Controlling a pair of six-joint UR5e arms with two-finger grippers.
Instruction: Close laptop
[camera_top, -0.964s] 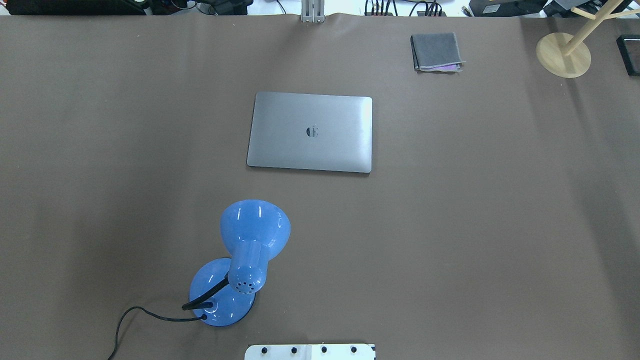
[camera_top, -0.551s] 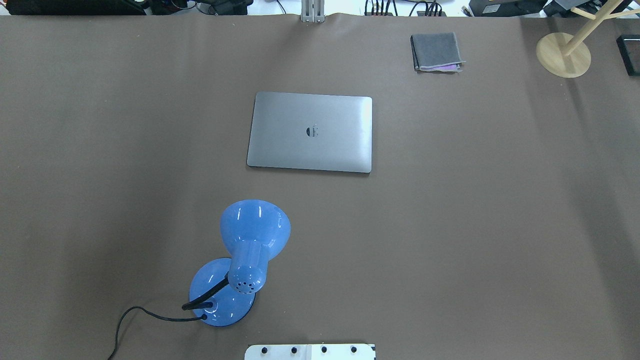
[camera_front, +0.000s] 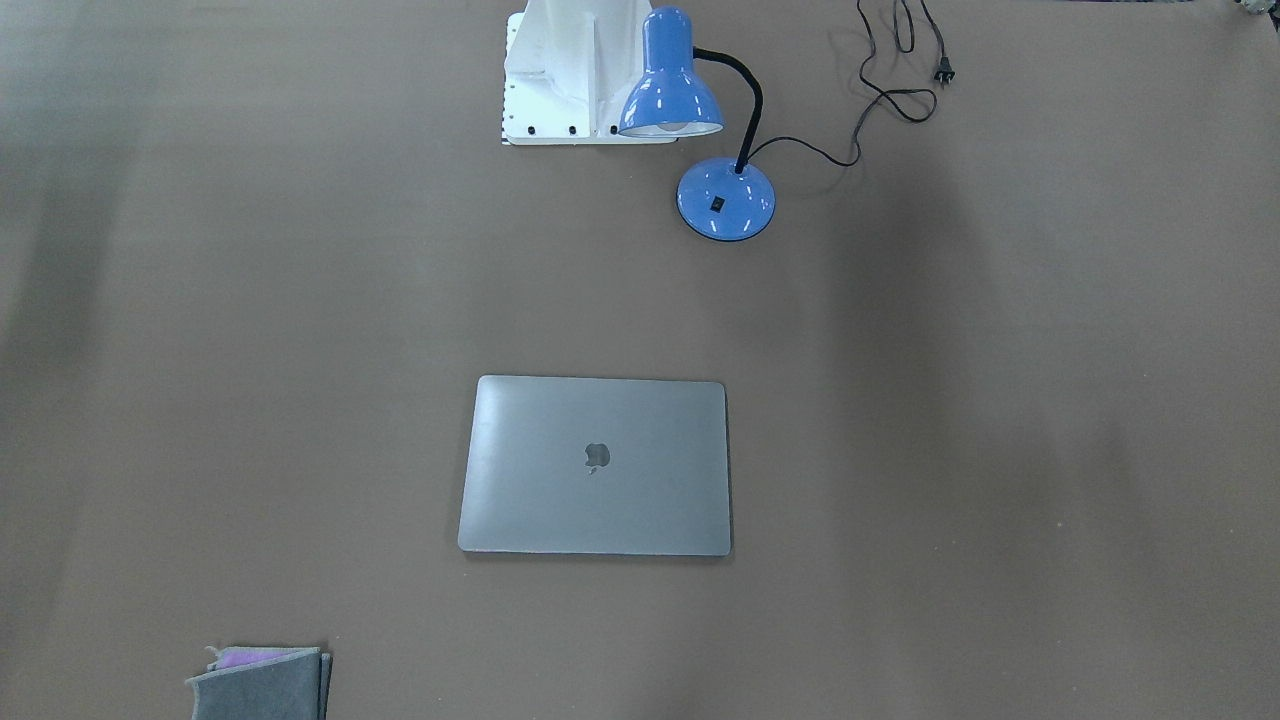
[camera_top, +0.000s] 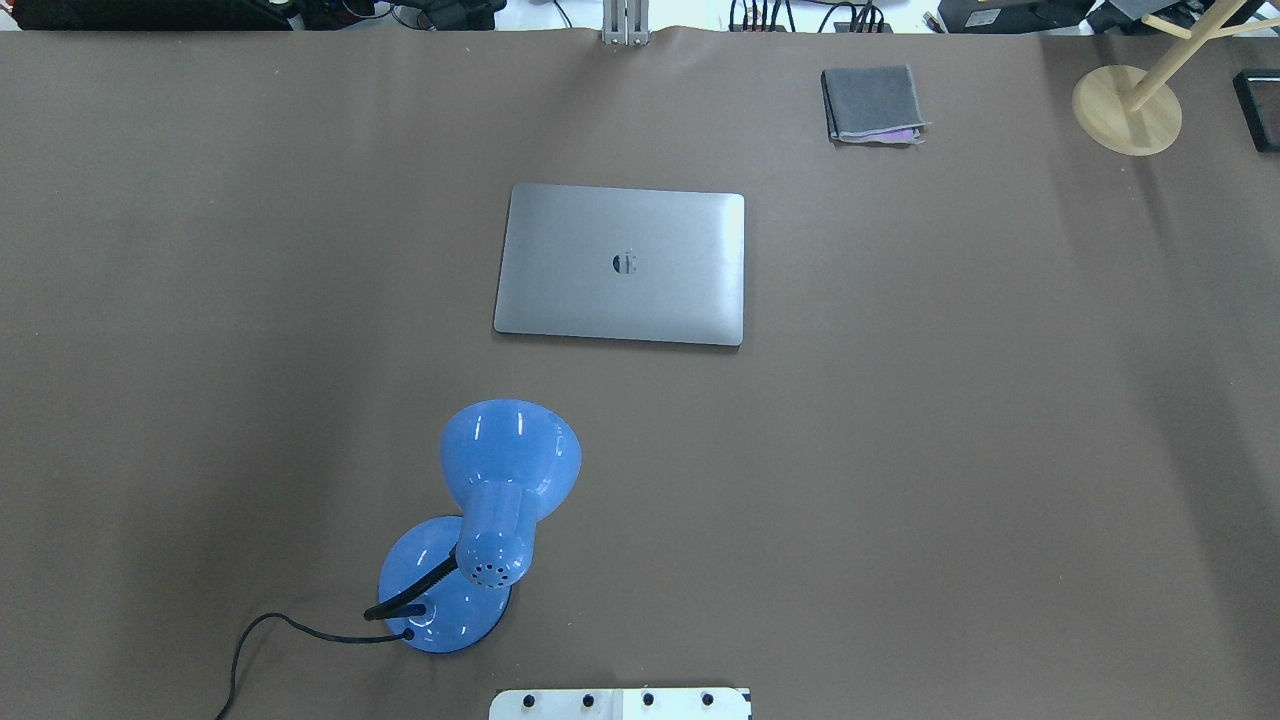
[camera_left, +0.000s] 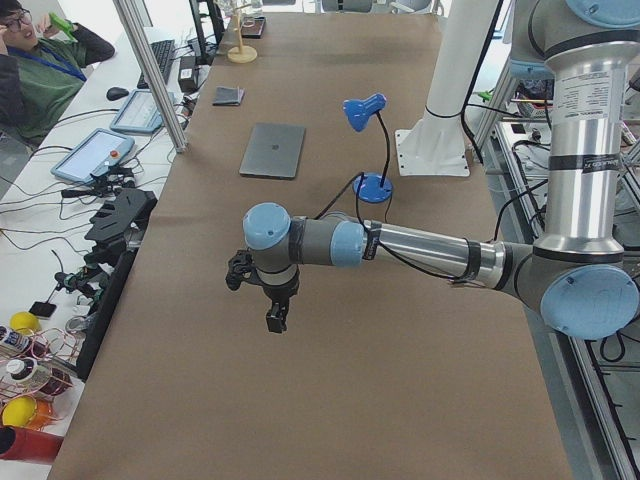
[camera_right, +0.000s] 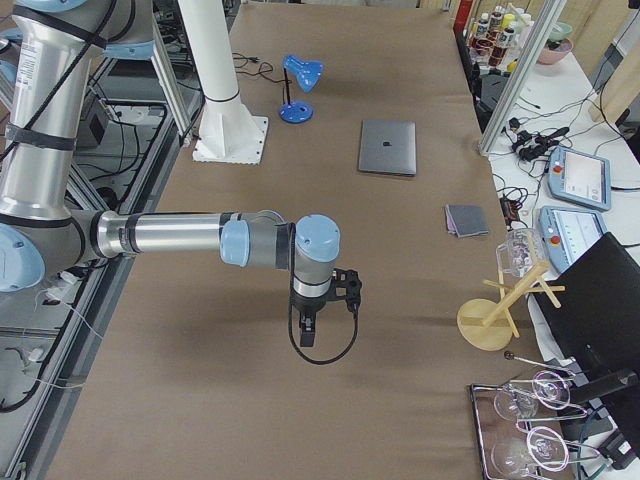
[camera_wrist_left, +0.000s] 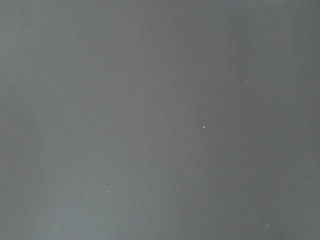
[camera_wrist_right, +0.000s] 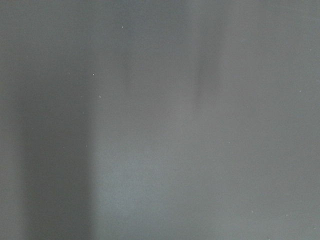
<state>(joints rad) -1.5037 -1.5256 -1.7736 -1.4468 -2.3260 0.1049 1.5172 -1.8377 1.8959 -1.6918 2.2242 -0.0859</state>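
On matte brown table (camera_top: 900, 450), flat rectangular metal laptop (camera_top: 620, 265)

Overhead looks forward and down from behind the robot; front-facing looks steeply back across the desk (camera_top: 900, 450). Both share the laptop (camera_top: 620, 265) and lamp (camera_top: 500, 500). End views look along the desk, left tool (camera_left: 275, 318) or right tool (camera_right: 307, 333) nearest, laptop far beyond. Wrist views sit close over bare desk.

Level and outstretched, left arm (camera_left: 400, 243) and right arm (camera_right: 170, 233), left fingers (camera_left: 276, 320) and right fingers (camera_right: 306, 331) downward, spread unclear
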